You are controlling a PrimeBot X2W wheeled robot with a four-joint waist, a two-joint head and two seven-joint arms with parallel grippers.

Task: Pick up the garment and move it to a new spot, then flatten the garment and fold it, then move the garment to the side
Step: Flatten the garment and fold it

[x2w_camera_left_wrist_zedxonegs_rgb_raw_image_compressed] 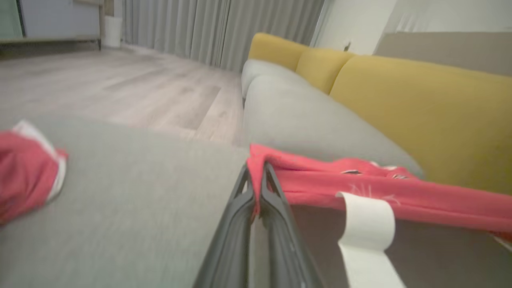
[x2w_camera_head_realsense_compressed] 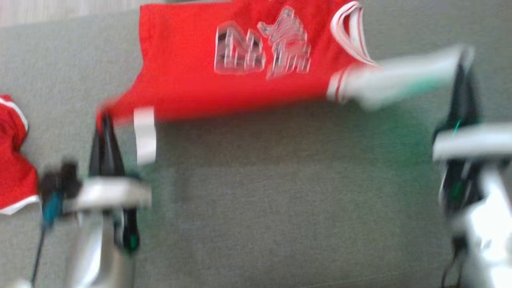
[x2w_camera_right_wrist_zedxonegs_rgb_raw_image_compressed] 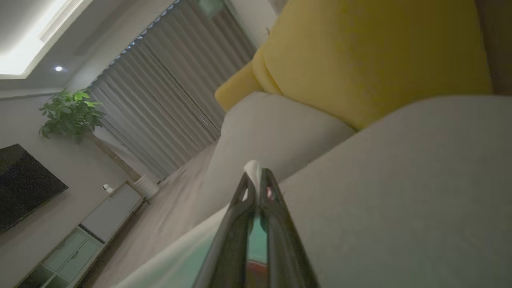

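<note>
- Second red cloth (x2w_camera_head_realsense_compressed: pixel 14 160): lying far left on grey cushion (x2w_camera_head_realsense_compressed: pixel 280 208).
- Left hand (x2w_camera_head_realsense_compressed: pixel 105 119): clamping together on the near-left corner of the red jersey (x2w_camera_head_realsense_compressed: pixel 180 72).
- Red jersey: stretching across the far cushion.
- Right hand (x2w_camera_head_realsense_compressed: pixel 465 54): pinching together on the jersey's white right end.

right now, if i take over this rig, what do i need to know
The left gripper is shut on a corner of the red jersey.
The right gripper is shut on pale fabric at the jersey's other end.
The jersey is stretched between the two, its near edge lifted off the grey sofa seat. The head view is blurred.
A second red garment lies on the seat at the robot's left.
Done: pick-up. To do: set down, flatten, fold, move aside.
</note>
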